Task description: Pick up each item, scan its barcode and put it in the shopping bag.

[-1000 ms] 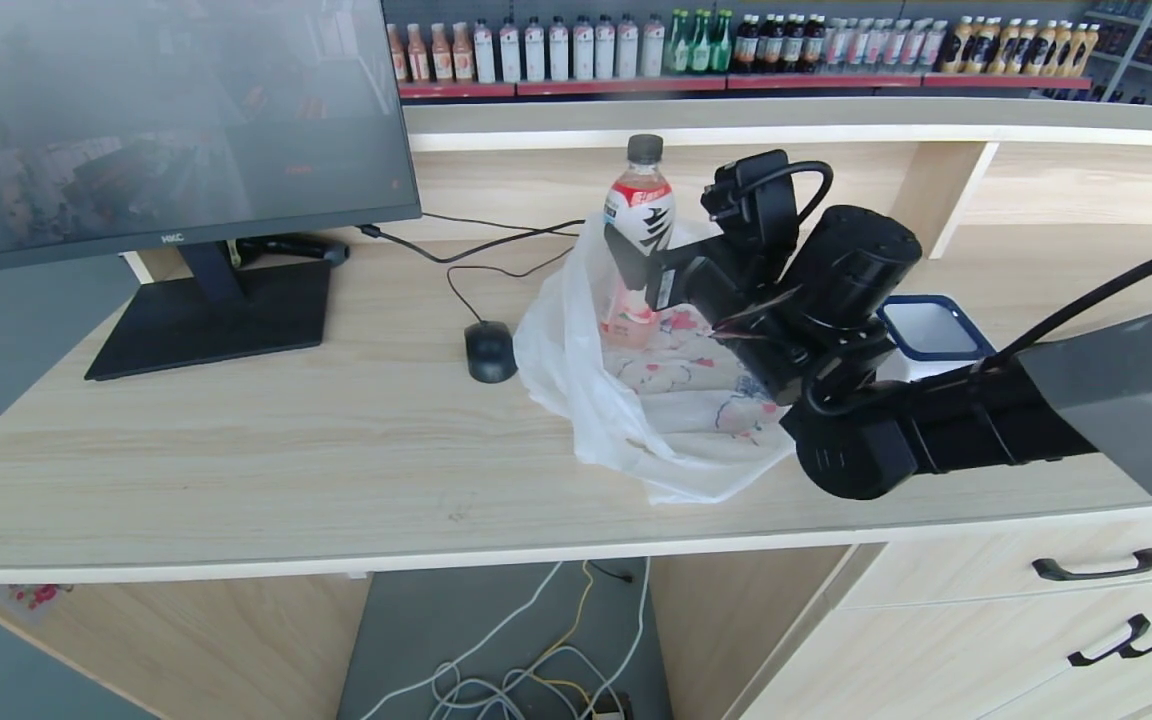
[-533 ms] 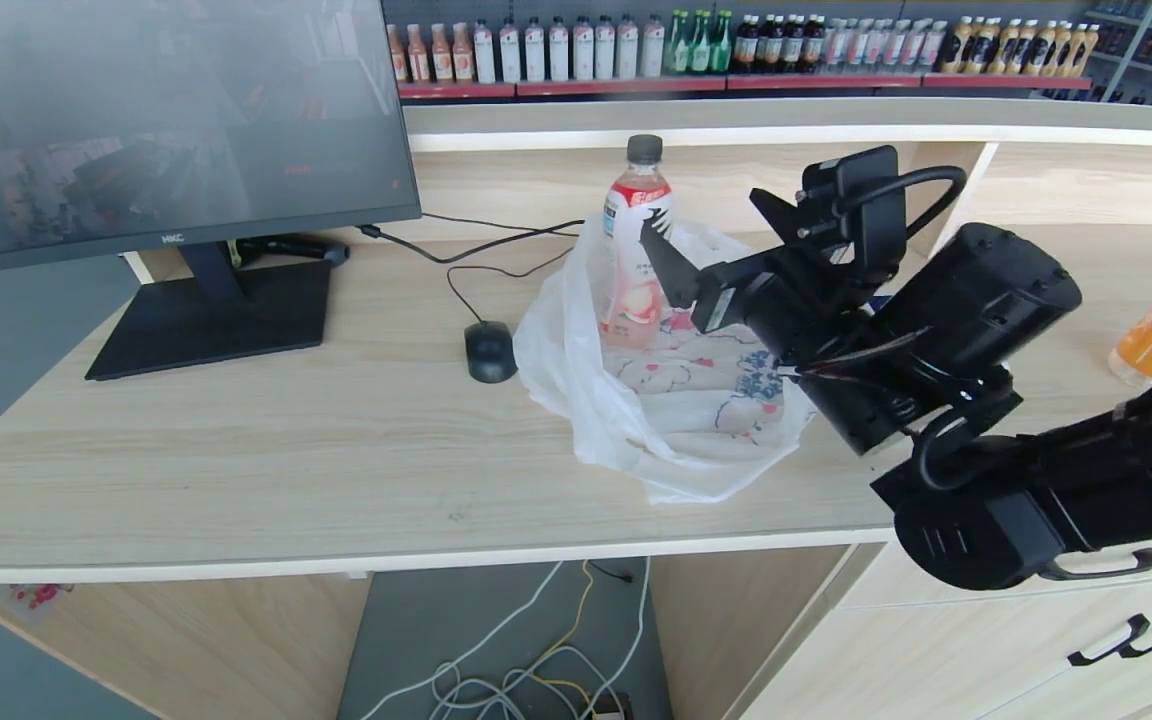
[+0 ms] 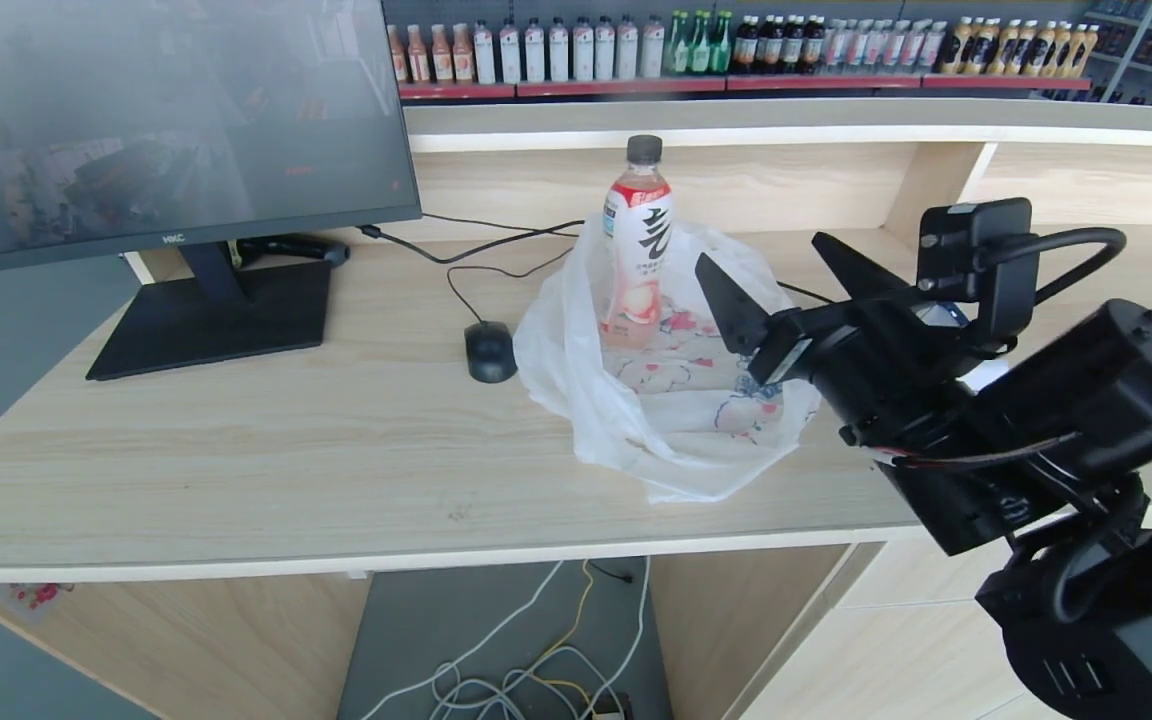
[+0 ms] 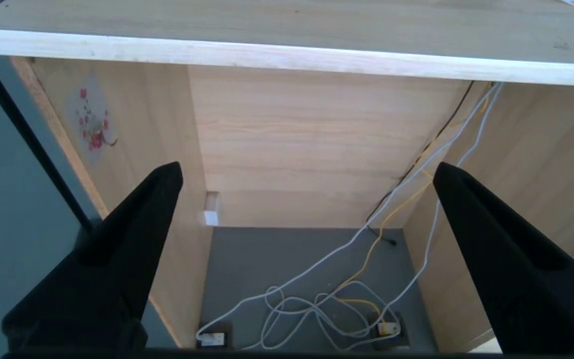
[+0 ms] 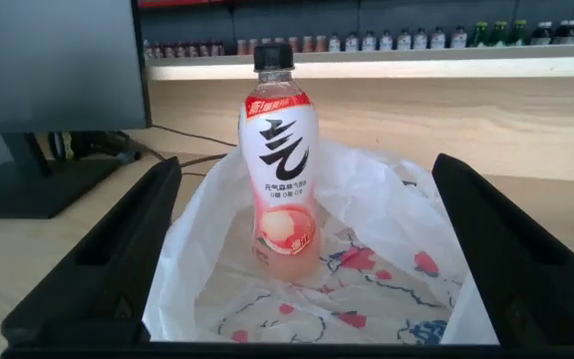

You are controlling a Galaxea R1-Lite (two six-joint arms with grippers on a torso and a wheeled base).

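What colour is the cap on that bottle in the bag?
The cap is dark grey, nearly black; clearest in the right wrist view.

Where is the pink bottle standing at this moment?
In the head view, the pink bottle stands upright inside the white shopping bag at mid-counter, right of the mouse.

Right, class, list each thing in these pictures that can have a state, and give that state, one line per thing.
shopping bag: open, lying on the counter.
pink drink bottle: upright, cap on, standing in the shopping bag.
right gripper: jaws open, empty, clear of the bottle.
left gripper: jaws open, empty, facing the space under the counter.
monitor: screen dark.
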